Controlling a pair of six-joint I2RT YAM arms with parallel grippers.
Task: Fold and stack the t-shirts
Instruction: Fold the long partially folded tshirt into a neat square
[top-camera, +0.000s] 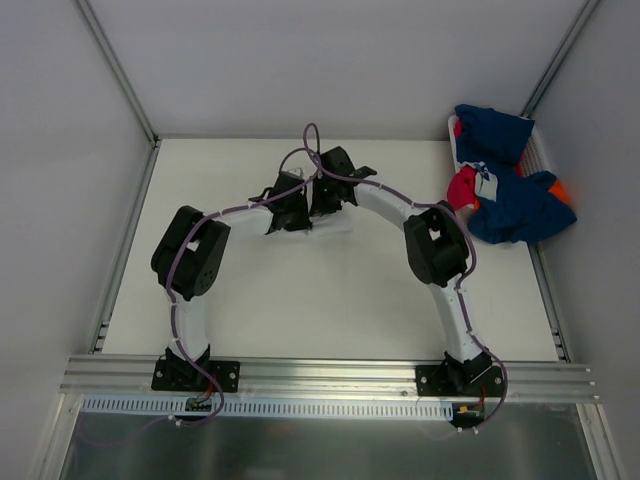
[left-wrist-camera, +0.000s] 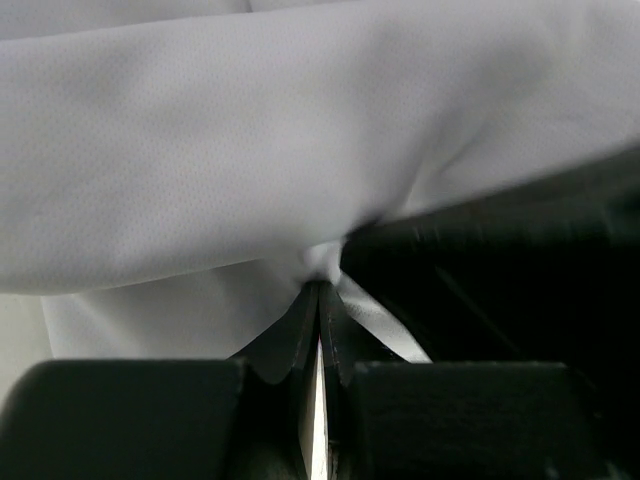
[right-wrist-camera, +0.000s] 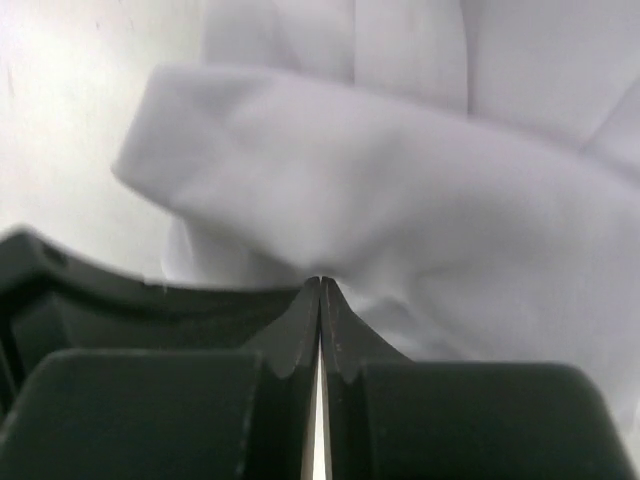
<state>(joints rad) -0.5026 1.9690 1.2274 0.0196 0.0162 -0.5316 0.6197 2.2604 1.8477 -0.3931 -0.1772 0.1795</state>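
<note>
A white t-shirt (top-camera: 335, 226) lies at the table's middle back, mostly hidden under both grippers in the top view. My left gripper (top-camera: 287, 212) is shut on a pinch of the white t-shirt (left-wrist-camera: 200, 150); its fingertips (left-wrist-camera: 318, 290) meet on the cloth. My right gripper (top-camera: 328, 196) is shut on another bunched fold of the white t-shirt (right-wrist-camera: 400, 190). The two grippers sit close together, side by side. Navy blue t-shirts (top-camera: 515, 205) with a pinkish-red one (top-camera: 462, 186) and a bit of orange (top-camera: 562, 190) lie heaped at the back right.
A white basket (top-camera: 540, 150) holds the coloured heap at the back right corner. Grey walls stand round the table (top-camera: 300, 300) on three sides. A metal rail (top-camera: 330, 375) runs along the near edge by the arm bases.
</note>
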